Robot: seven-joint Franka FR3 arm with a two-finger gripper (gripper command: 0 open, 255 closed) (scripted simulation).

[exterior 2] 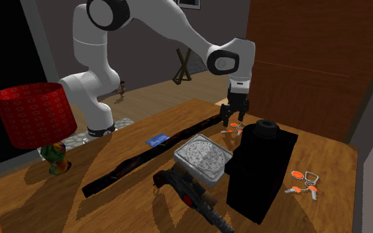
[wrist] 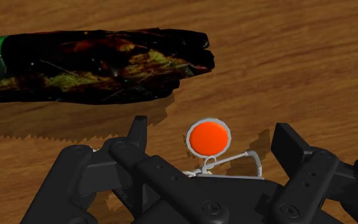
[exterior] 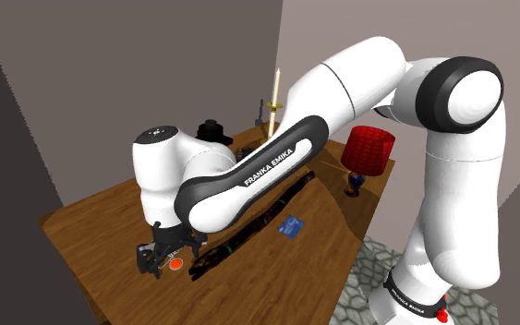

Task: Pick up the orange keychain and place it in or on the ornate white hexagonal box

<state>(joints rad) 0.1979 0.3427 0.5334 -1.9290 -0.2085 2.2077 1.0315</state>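
The black gripper [wrist: 212, 126] is low over the wooden table [wrist: 298, 57], its fingers spread wide, with the orange keychain [wrist: 208, 138] between them and touched by neither. The keychain is just beside the end of a long dark mottled object [wrist: 88, 63]. The ornate white hexagonal box [exterior 2: 202, 156] stands near, touching a tall black box [exterior 2: 261, 173].

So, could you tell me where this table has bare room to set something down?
Bare wood lies between the red lamp and the long dark stick, beside the blue card. Crowded around the white box and black case.
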